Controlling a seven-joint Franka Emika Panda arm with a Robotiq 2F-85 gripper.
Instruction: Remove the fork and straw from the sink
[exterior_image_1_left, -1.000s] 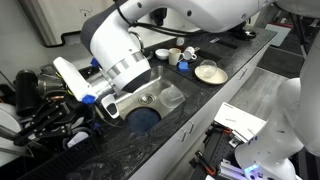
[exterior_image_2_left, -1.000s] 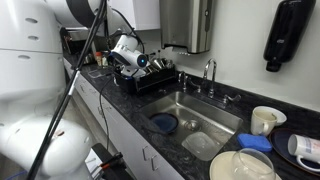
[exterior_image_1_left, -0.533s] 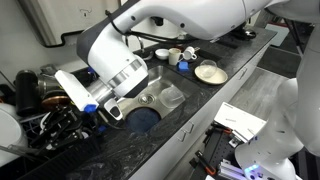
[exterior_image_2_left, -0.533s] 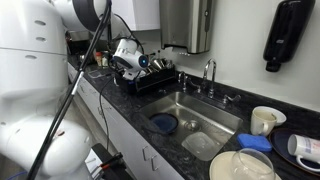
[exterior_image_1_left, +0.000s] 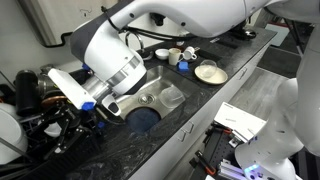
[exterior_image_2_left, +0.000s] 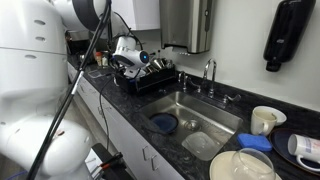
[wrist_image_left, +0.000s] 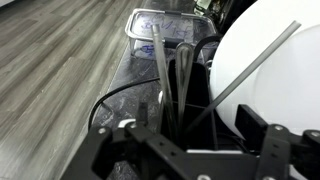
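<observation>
The sink lies sunk in the black speckled counter; no fork or straw shows inside it. My gripper hangs over the black dish rack beside the basin. In the wrist view the gripper is open, its fingers standing wide apart with nothing pinched. Just beyond them a pale thin tube, apparently the straw, stands upright among dark utensil handles. Which of these is the fork I cannot tell. A clear plastic container shows at the top.
A blue round object and a clear container lie in the sink, below the faucet. A white plate stands in the rack, crossed by a thin grey rod. Cups, a bowl and a mug crowd the counter.
The jaws have gone from shut to wide open. The hand has shifted a little further over the dish rack.
</observation>
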